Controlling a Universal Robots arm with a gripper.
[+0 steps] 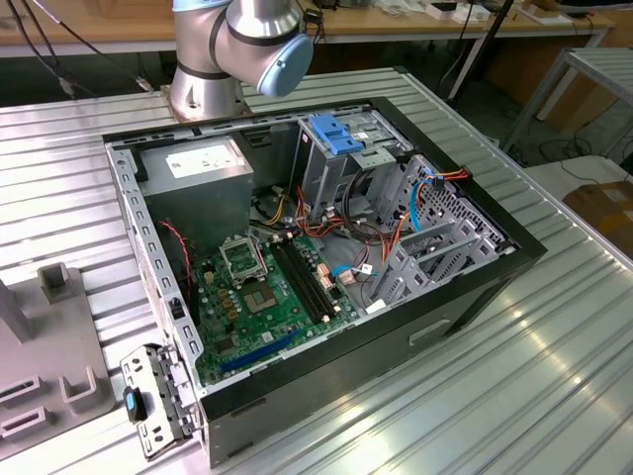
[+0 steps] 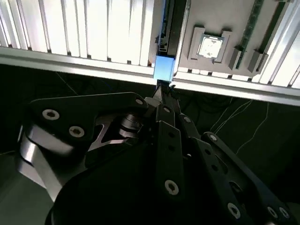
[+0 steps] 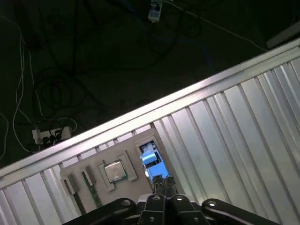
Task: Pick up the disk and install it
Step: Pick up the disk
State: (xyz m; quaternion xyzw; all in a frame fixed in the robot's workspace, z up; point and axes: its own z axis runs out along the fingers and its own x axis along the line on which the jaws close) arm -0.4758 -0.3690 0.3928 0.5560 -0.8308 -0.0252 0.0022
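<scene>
Progress looks close to nil from my seat: neither of the 2 steps, the pick or the install, is done. In the second wrist view the disk (image 2: 164,66) stands on edge in a slot of the grey fixture (image 2: 206,18), close to the edge of the table (image 2: 93,28). Its light-blue end faces the gripper (image 2: 162,91), and a chip (image 2: 209,47) sits just beside it on the same fixture. The gripper's fingers are drawn together with nothing between them. The tips line up with the disk's blue end, but I judge them apart from it rather than touching, so the disk is not yet in hand.

In the exterior view the case (image 1: 475,287) lies open on the table with its board exposed. The drive cage (image 1: 336,173) inside it carries a blue latch (image 1: 341,134) at its top, and the cage looks unfilled to me. By my reckoning the whole job is left: taking hold of the disk, carrying it over to the case, and seating it in the cage.
</scene>
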